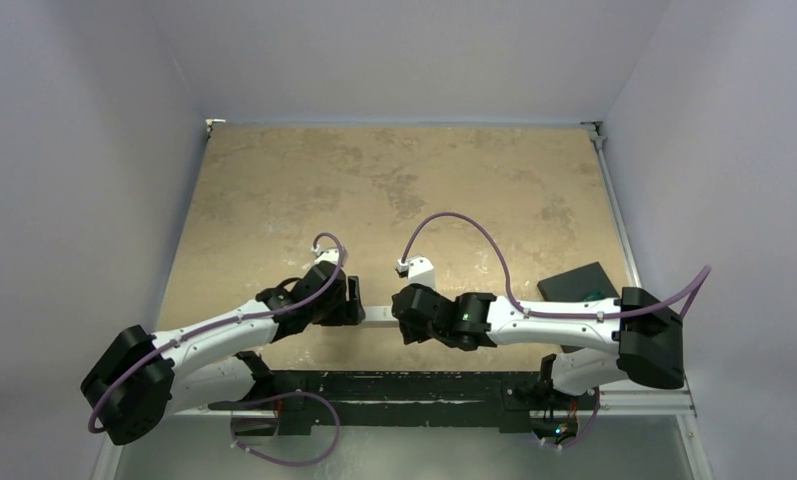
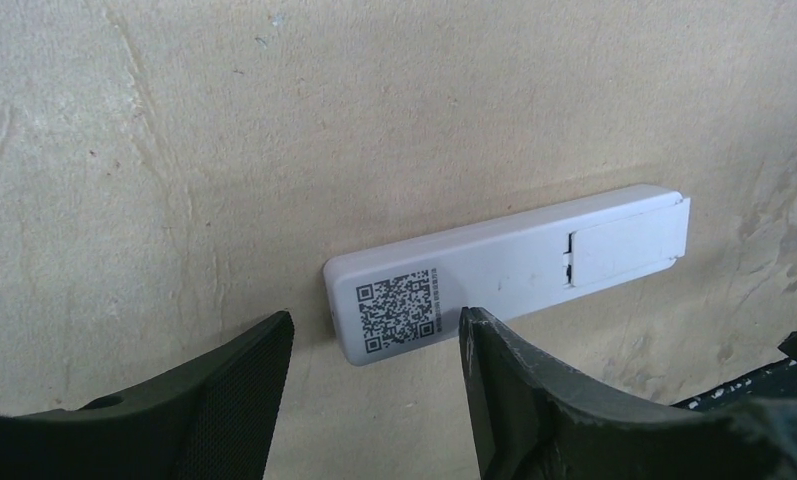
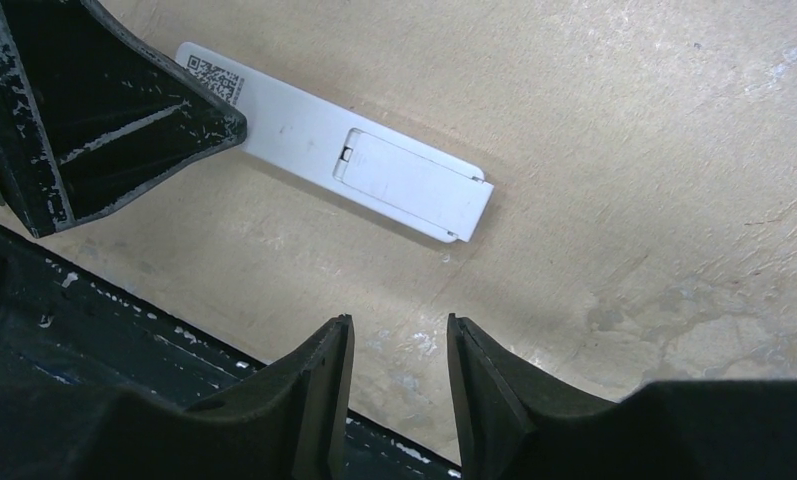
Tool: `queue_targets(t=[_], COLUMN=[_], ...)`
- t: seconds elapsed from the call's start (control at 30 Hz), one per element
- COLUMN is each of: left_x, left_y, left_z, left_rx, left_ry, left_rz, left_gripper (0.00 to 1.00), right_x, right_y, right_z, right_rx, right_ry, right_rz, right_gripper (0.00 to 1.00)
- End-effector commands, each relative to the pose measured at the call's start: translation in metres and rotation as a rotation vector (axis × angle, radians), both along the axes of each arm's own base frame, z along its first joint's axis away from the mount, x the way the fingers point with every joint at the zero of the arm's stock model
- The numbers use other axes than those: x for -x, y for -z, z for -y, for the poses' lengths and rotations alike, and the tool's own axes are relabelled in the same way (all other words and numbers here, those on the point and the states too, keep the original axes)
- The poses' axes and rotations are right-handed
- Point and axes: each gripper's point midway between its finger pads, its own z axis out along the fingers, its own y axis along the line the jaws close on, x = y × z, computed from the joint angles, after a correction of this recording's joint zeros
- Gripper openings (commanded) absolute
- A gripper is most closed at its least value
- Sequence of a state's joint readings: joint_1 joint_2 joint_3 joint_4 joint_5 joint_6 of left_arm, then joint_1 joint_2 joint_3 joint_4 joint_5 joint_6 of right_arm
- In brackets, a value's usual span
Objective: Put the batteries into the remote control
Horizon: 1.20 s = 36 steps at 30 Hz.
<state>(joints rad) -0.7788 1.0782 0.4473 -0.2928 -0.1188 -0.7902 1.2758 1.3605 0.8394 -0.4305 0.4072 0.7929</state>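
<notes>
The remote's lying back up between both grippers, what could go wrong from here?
The slim white remote control lies loose on the beige table; neither gripper holds it. A nudge from the open left gripper at its QR-code end could slide it toward the black edge strip. Its white battery cover juts past the remote's end, seemingly not seated; the right gripper could knock it off.

One remote [image 1: 378,314] at 6 o'clock on one table [image 1: 374,180], one QR label [image 2: 396,308] and one battery cover [image 2: 624,240] on its back, one black pad [image 1: 577,282] at 4 o'clock, two arms, left arm [image 1: 224,325], right arm [image 1: 554,318], two grippers, left gripper [image 2: 374,320], right gripper [image 3: 399,325], two fingers each.
</notes>
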Motion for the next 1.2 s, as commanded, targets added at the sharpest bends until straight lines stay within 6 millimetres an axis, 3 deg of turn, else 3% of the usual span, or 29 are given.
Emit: queue_targets(t=[0.0,0.37,0.63,1.17], left_x=[-0.006,-0.006,-0.005,-0.004], left_y=[-0.006,0.001,0.007,0.007], left_z=[0.01,0.008,0.006,0.01], left_rx=[0.054,0.044,0.036,0.043], left_ry=[0.002,0.002,0.003,0.026], left_rz=[0.019,0.022,0.016,0.011], left_gripper=[0.6,0.49,0.45,0.39], right_x=[-0.008,-0.015,-0.028,-0.048], right_y=[-0.01,0.001,0.005,0.012], right_z=[-0.003,-0.004,-0.001,-0.004], right_rx=[-0.026,-0.023,-0.002,-0.058], right_ry=[0.037,0.069,0.117,0.204], right_rz=[0.033,0.035,0.047,0.02], right_gripper=[0.47,0.5,0.57,0.58])
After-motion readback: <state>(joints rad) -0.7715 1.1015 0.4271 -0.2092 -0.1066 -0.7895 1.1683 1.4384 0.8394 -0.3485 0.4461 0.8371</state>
